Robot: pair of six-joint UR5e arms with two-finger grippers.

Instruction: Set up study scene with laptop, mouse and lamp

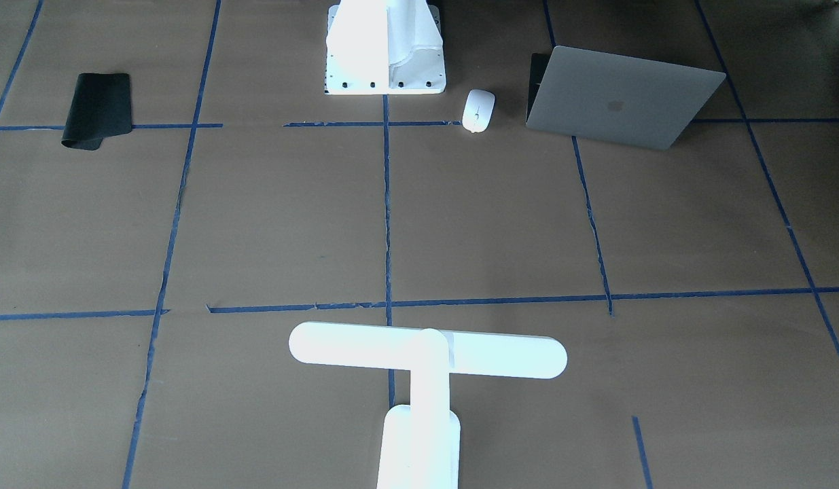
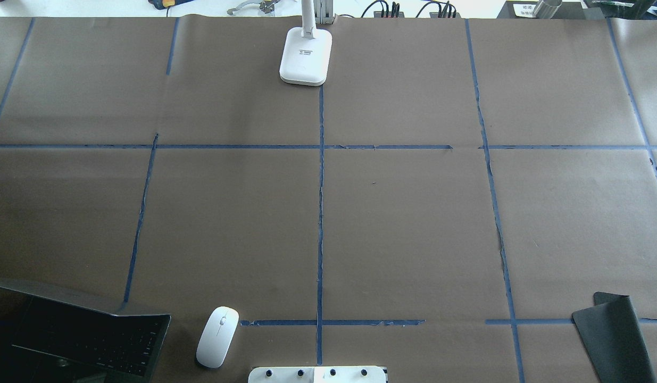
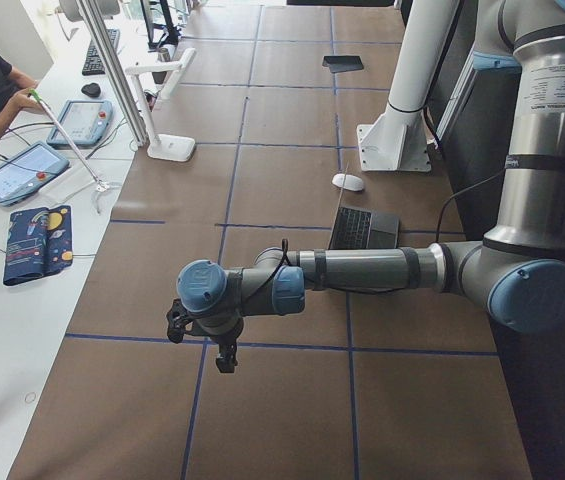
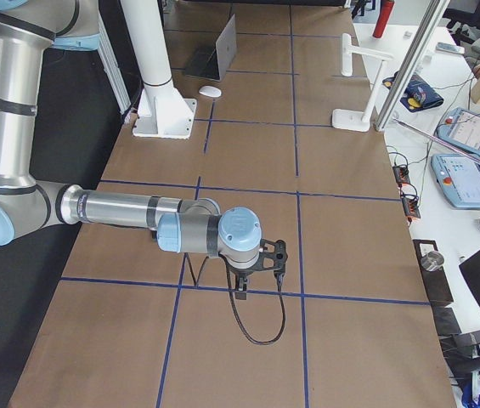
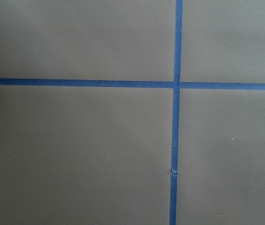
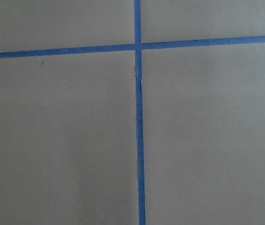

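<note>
The grey laptop point(image 1: 623, 98) stands open near the robot's base on its left side, its lid facing the front camera and its black keys point(image 2: 89, 335) showing from overhead. Beside it lies the white mouse point(image 1: 478, 111) point(image 2: 217, 336). The white lamp point(image 1: 426, 353) stands at the far middle edge, base point(image 2: 305, 56) on the paper. My left gripper point(image 3: 202, 345) hangs over bare paper at the table's left end, away from all of them. My right gripper point(image 4: 261, 272) hangs over the right end. I cannot tell whether either is open or shut.
A black mat point(image 1: 98, 110) point(image 2: 615, 335) with a curled edge lies on my right side. The white bolted pedestal point(image 1: 385, 47) stands between mat and mouse. Blue tape lines point(image 5: 175, 117) cross the brown paper. A person and tablets point(image 3: 22, 170) are beyond the far edge.
</note>
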